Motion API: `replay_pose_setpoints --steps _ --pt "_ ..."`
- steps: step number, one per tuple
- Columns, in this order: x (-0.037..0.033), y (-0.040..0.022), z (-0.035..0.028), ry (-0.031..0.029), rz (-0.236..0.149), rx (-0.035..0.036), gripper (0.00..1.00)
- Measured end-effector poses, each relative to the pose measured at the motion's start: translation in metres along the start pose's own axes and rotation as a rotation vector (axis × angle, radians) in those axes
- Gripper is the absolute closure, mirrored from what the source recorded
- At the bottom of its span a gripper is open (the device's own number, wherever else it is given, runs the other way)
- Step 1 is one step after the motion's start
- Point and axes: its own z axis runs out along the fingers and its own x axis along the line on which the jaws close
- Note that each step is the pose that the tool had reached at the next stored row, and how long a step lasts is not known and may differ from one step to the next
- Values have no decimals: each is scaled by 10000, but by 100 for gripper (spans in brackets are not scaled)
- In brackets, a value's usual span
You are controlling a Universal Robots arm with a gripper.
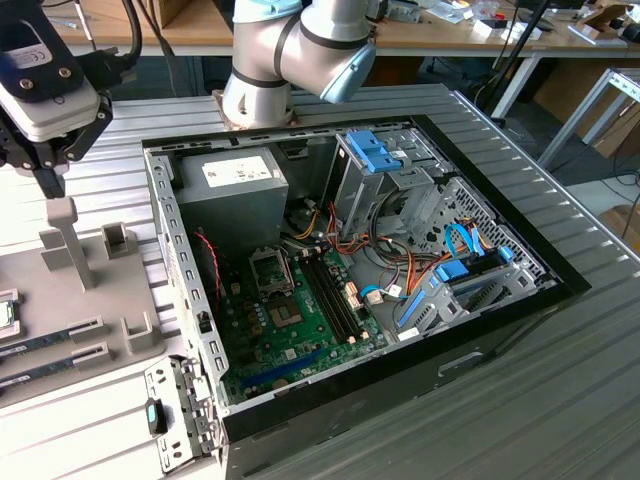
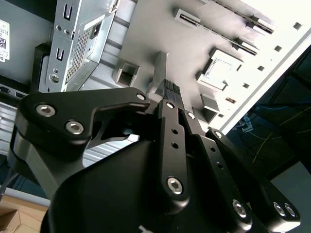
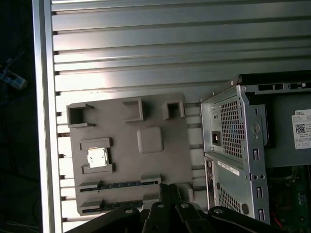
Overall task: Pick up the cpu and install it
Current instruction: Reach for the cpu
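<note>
Hovering claw (image 3: 170, 188) over grey tray (image 3: 126, 131), cpu (image 3: 96, 158) in its pocket, apart

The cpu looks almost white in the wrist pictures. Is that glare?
Likely glare: in the first wrist view the cpu shines far brighter than the grey tray; in the second wrist view the area beyond the tray is blown out white, and the claw looms dark up close.
</note>
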Motion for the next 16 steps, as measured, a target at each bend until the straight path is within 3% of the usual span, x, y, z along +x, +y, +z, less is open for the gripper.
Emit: replay_pose_setpoints --steps 16 --pt "37 -3 5 0 0 0 89"
